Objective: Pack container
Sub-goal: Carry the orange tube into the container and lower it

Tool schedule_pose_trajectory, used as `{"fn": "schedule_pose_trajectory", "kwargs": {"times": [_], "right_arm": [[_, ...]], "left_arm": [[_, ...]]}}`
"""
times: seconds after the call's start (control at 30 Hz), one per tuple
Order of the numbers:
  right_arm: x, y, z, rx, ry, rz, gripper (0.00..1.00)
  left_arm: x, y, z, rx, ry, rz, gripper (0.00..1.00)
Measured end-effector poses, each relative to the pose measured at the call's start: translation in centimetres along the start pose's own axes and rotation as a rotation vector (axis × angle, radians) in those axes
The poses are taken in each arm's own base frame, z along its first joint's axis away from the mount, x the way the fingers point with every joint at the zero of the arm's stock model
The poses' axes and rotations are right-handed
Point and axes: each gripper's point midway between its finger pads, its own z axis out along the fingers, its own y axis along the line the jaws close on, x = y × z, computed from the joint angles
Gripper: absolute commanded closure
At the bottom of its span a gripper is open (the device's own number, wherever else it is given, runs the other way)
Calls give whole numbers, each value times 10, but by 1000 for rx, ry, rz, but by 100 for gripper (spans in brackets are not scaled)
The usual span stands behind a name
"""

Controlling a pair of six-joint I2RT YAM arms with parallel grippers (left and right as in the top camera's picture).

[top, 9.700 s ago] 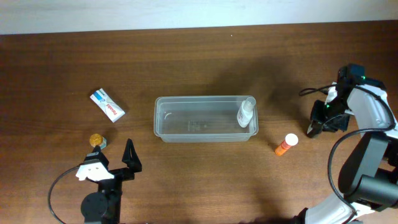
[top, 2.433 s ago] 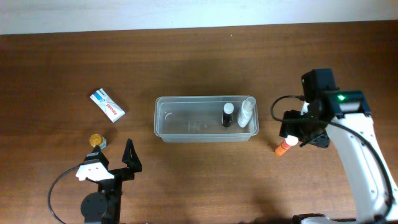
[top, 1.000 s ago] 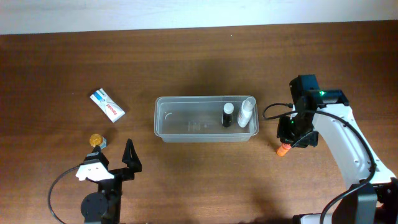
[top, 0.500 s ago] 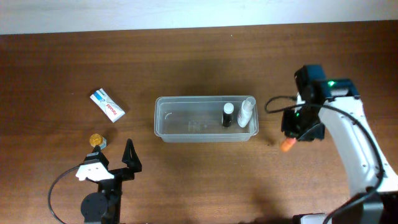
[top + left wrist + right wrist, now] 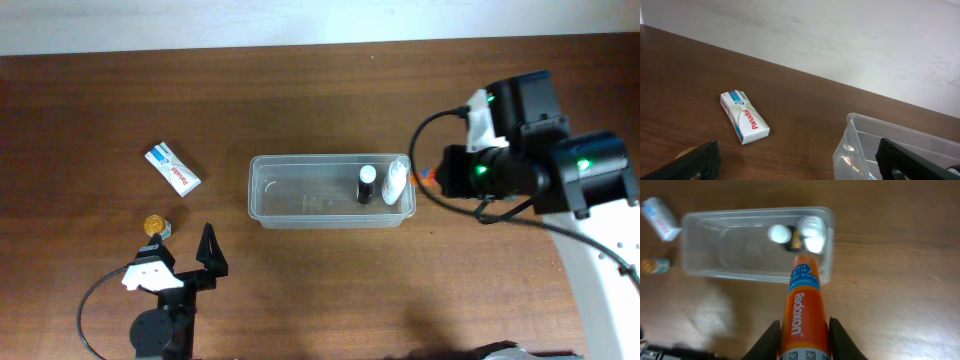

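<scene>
The container point(image 5: 300, 196) is a clear rectangular tub in the middle of the table, also in the right wrist view point(image 5: 705, 245) and at the lower right of the left wrist view point(image 5: 860, 135). Inside its right end stand a black bottle with a white cap point(image 5: 367, 184) point(image 5: 778, 233) and a white bottle point(image 5: 397, 180) point(image 5: 812, 232). My right gripper point(image 5: 804, 340) is shut on an orange Redoxon tube point(image 5: 804, 300), held in the air just beyond the container's right end point(image 5: 428, 177). My left gripper point(image 5: 800, 167) stands open and empty near the front left.
A white Panadol box point(image 5: 172, 168) point(image 5: 745, 116) lies on the table to the left of the container. A small yellow-capped bottle point(image 5: 155, 226) point(image 5: 654, 265) stands just ahead of the left arm. A pale wall runs along the far table edge.
The right gripper has lifted the orange tube off the table and carried it up and left to the container's right end. The left arm has not moved.
</scene>
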Motion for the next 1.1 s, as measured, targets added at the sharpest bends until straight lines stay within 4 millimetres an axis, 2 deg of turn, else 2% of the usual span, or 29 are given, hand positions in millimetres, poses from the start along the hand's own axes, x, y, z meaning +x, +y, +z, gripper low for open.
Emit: {"fn": "schedule_pose_trajectory", "kwargs": {"times": [0.13,0.3,0.57,1.1], "right_arm": [[0,21,7,-27,0,-37,77],[2,24,29,23,42,-26,78],[10,11,90,109,171,6,78],[33,-9,170,170,301,18,78]], "left_arm": [[0,0,0,0,0,0,1],[0,0,0,0,0,0,1],[0,0,0,0,0,0,0],[0,0,0,0,0,0,0]]}}
